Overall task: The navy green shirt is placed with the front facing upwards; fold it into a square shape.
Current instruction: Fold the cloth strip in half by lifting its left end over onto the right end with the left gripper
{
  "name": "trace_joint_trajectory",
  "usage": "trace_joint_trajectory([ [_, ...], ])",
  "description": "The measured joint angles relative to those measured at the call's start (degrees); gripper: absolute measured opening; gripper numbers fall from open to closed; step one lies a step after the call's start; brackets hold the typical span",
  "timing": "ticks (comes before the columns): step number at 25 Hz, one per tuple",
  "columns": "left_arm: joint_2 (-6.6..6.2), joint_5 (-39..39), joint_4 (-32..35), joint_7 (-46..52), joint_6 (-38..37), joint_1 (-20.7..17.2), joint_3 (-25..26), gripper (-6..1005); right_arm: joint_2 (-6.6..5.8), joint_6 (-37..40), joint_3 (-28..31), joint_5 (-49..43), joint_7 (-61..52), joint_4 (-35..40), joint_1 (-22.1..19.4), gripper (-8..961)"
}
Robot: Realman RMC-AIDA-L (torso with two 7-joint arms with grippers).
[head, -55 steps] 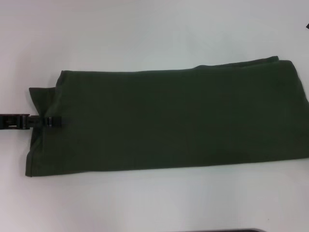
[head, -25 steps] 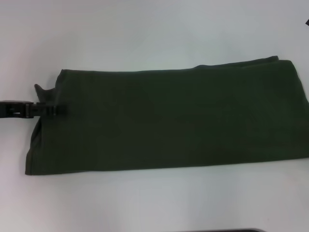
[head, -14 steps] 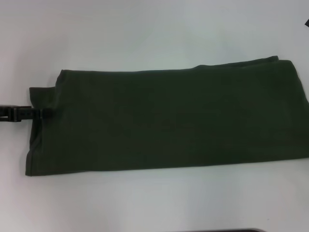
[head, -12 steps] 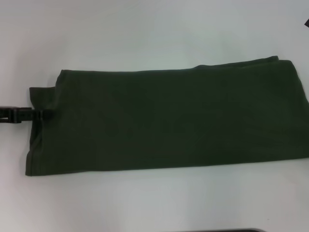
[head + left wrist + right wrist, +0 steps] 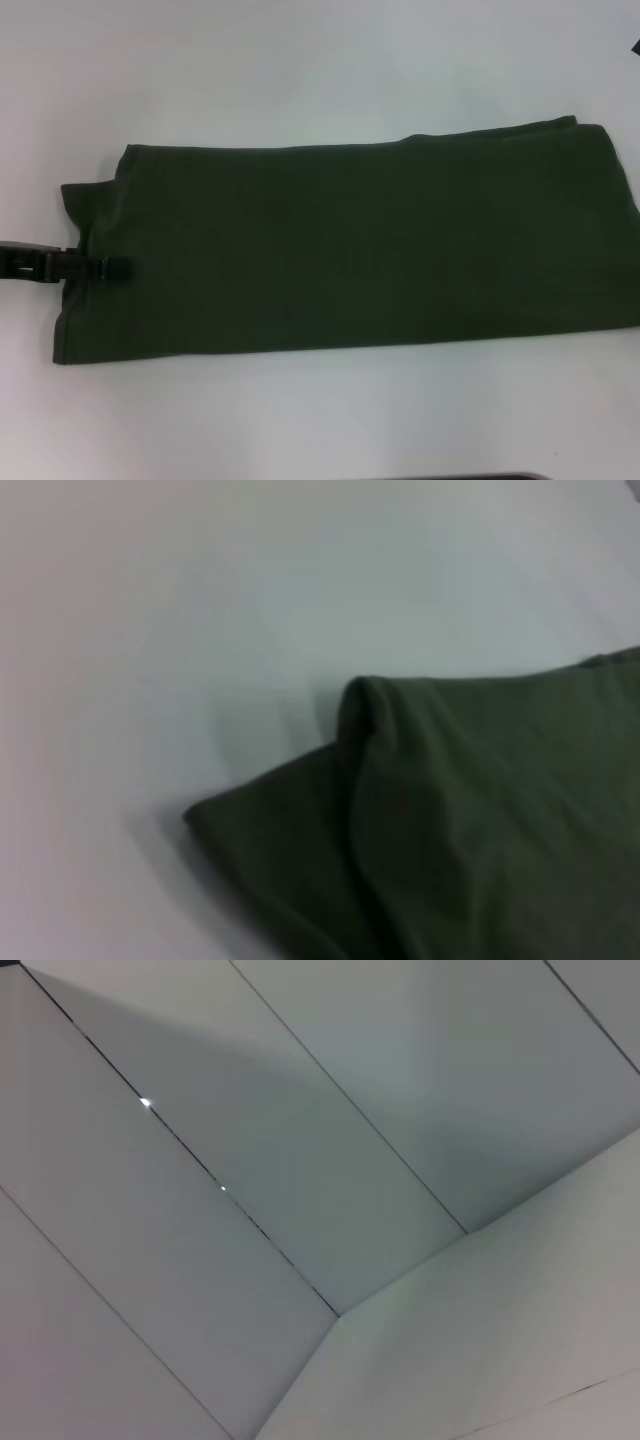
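The navy green shirt [image 5: 350,245] lies flat on the white table [image 5: 300,60] as a long folded rectangle running left to right. Its right end goes past the picture's edge, and no lettering or collar shows. A small flap [image 5: 85,205] sticks out at its far left corner. My left gripper [image 5: 112,268] comes in from the left, its tip over the shirt's left edge, nearer the front corner. In the left wrist view a folded corner of the shirt [image 5: 450,820] rests on the table. My right gripper is out of view.
White tabletop surrounds the shirt on the far, near and left sides. A dark strip [image 5: 470,477] shows at the bottom edge of the head view. The right wrist view shows only pale wall panels [image 5: 300,1160].
A second ago the left gripper was beside the far-left flap. The flap still lies flat, and the gripper has moved toward the table's near side along the shirt's left edge.
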State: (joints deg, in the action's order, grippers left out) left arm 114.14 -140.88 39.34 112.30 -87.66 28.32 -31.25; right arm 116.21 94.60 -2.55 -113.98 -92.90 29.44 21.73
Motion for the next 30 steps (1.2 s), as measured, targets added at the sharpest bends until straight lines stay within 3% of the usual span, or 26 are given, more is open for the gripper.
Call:
trace_joint_trajectory([
  [8, 0.83, -0.31, -0.23, -0.67, -0.81, 1.50, -0.35, 790, -0.04, -0.08, 0.00, 0.08, 0.01, 0.00, 0.07, 924],
  [27, 0.66, -0.30, -0.55, 1.22, 1.82, 2.08, -0.18, 714, -0.12, -0.12, 0.00, 0.71, 0.01, 0.00, 0.11, 924],
  [30, 0.61, -0.30, -0.54, 1.28, 1.87, 2.08, -0.14, 488, -0.12, -0.04, 0.00, 0.76, 0.01, 0.00, 0.09, 924],
])
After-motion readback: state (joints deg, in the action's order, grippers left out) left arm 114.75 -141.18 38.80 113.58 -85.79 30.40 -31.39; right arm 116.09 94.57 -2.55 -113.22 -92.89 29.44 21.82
